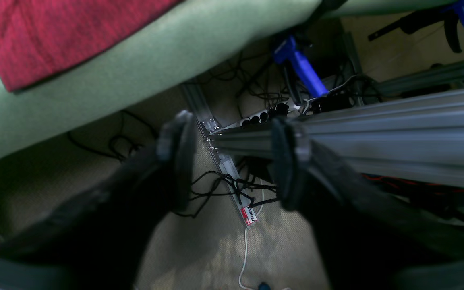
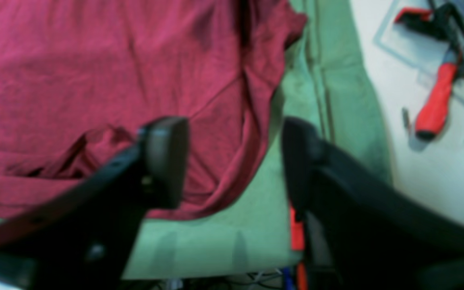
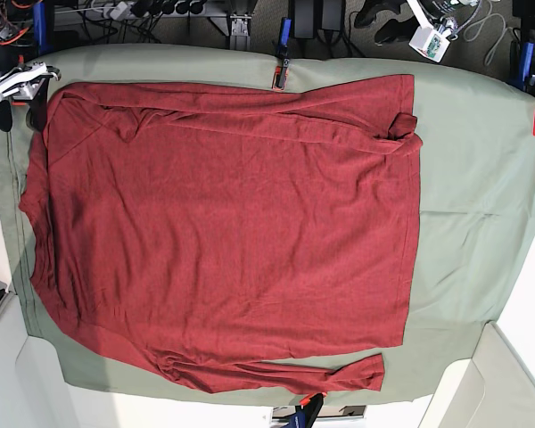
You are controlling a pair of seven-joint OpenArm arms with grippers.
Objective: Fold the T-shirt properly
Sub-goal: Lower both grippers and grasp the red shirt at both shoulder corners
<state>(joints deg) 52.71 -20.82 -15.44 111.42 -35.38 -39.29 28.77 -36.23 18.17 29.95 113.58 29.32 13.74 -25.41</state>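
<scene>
Overhead, the T-shirt [image 3: 223,232], a brick-red heathered knit, lies spread and faintly creased across the sage-green table cloth [image 3: 464,178], sleeves tucked along its edges. Both the left gripper [image 1: 232,161] and right gripper [image 2: 234,161] hang with black padded jaws apart, holding nothing.

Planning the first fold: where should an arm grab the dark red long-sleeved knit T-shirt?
Probably the sleeve lying along the near edge of the dark red T-shirt. Pinch its cuff end from above; it lies flat, extended and uncovered on the sage-green table cloth.
</scene>
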